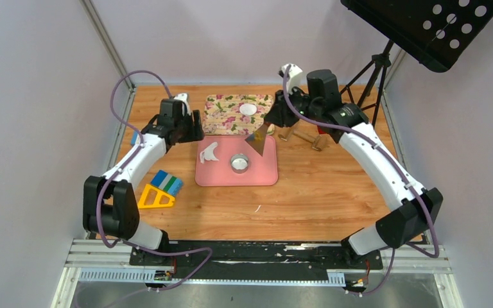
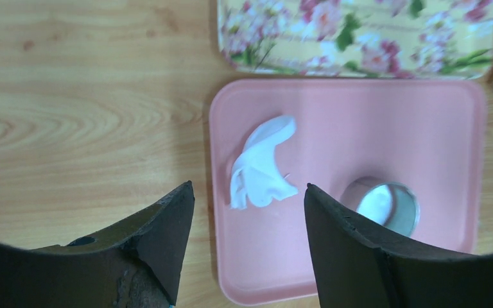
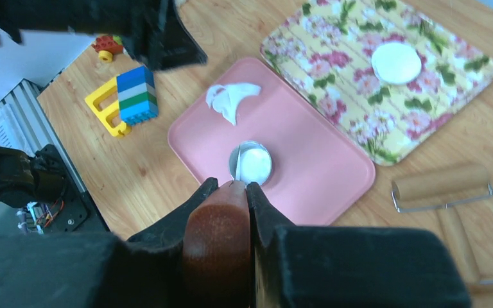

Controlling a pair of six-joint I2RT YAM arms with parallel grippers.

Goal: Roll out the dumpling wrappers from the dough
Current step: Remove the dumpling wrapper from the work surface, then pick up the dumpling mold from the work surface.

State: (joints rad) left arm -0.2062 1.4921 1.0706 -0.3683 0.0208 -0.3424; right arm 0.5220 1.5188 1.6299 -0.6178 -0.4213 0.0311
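1 flat round white dumpling wrapper on floral tray. Ragged curled dough at 9 o'clock of ring cutter. Left gripper released; right gripper grasps scraper.

One dumpling wrapper, a flat, neat white disc, lies on the floral tray ahead of me. A second wrapper sits inside the ring cutter on the pink tray. The dough is a curled, ragged white scrap on the same tray, left of the cutter and apart from it.
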